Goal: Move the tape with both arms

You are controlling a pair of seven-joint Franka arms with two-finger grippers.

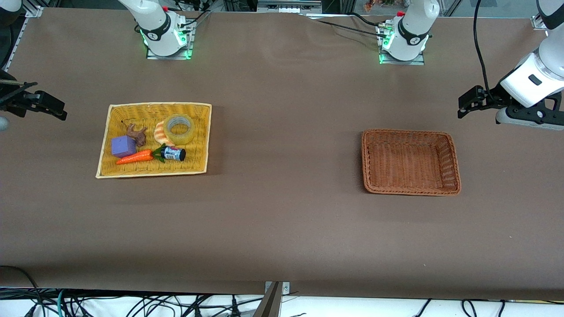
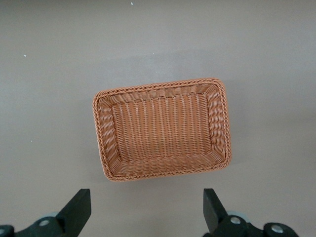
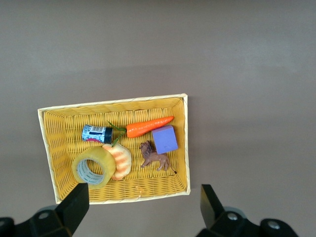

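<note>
The tape, a pale yellow translucent ring, lies in the yellow basket at its corner farthest from the front camera, leaning on an orange-striped croissant toy. It also shows in the right wrist view. My right gripper hangs open and empty over the bare table at the right arm's end, apart from the yellow basket; its jaws stand wide. My left gripper hangs open and empty over the table at the left arm's end, beside the brown basket; its jaws stand wide.
The yellow basket also holds a purple cube, a toy carrot, a brown lion figure and a small dark can. The brown wicker basket has nothing in it. Brown table stretches between the two baskets.
</note>
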